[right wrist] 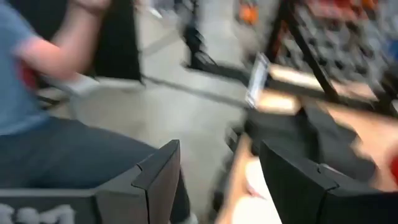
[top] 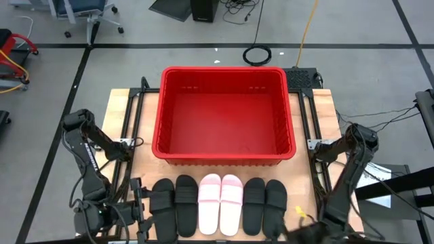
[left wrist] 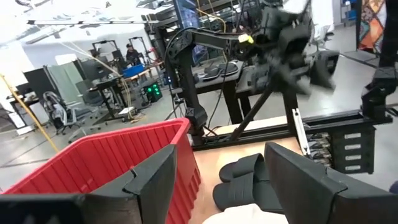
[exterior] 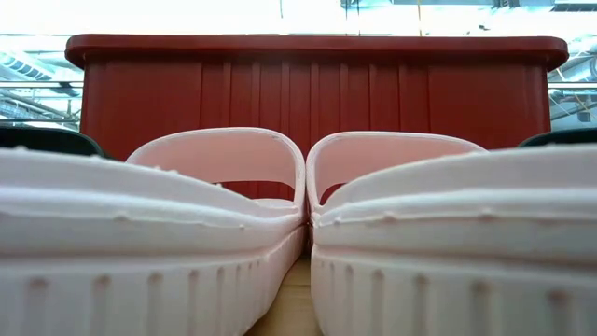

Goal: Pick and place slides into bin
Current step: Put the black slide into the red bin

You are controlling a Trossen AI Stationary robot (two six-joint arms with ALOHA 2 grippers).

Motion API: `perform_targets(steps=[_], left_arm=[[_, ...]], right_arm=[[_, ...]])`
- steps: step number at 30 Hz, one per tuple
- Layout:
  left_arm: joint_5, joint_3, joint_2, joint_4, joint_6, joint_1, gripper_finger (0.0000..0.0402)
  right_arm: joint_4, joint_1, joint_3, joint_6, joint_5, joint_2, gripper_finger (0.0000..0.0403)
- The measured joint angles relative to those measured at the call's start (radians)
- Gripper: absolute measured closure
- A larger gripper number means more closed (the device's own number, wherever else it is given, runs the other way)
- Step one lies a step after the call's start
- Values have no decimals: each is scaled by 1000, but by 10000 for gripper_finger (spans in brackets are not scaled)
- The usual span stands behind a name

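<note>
Status: not started, as judged. The bin (top: pixel 224 115) sits at the desk's (top: pixel 122 108) far side and holds nothing in the high view. All six slides lie in a row along the near edge, just in front of the bin: two black (top: pixel 175 203), two pink (top: pixel 220 202) in the middle, two black (top: pixel 264 202).

Left end effector (left wrist: pixel 217 180) is at the near left corner, fingers apart, gripping nothing. Right end effector (right wrist: pixel 217 180) is at the near right corner, likewise parted and empty. All six placements remain.
</note>
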Motion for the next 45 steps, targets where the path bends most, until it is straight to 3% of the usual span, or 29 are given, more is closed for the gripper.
perform_targets(steps=[4,10,20,31,38,45], left_arm=[[0,0,0,-9,-18,1,151],[0,0,0,-13,-23,-3,151],[0,0,0,-15,-21,-3,151],[-1,-1,0,-23,-21,-3,151],[-2,-1,0,-30,-23,5,151],[-2,-1,0,-33,-26,19,151]], right_arm=[[-190,-64,0,155,-2,0,193],[-412,-114,0,367,-91,34,193],[-511,-154,0,485,-156,81,193],[-832,-160,-1,757,-257,100,193],[-710,-146,-1,738,-256,88,193],[-548,-146,-1,545,-344,86,193]])
